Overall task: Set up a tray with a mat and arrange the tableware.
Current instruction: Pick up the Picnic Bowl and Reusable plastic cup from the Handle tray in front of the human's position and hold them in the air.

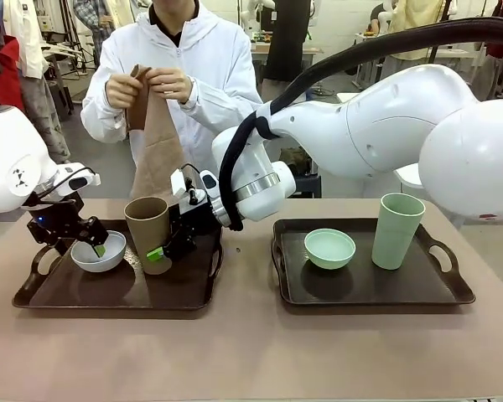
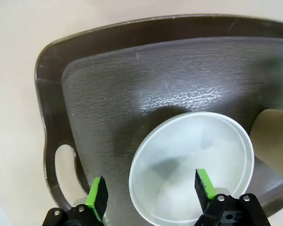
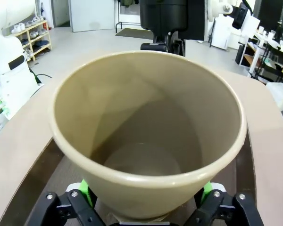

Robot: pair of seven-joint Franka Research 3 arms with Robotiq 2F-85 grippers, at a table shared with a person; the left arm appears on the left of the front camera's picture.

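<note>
White bowl (image 2: 193,165) rim sat between left gripper (image 2: 150,186) half-open jaws, unclamped; right gripper (image 3: 145,188) straddled brown cup (image 3: 146,117), grip unclear. Grasping step; next: clamp, lift.

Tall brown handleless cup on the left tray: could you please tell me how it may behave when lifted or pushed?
The tall brown handleless cup looks rigid and thin-walled, so probably light. Tall on a narrower base, it may tip if pushed high up. Its wall widens upward, which should help the right gripper, flanking it low.

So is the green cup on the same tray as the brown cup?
No, the green cup stands on the right tray, the brown cup on the left tray.
</note>
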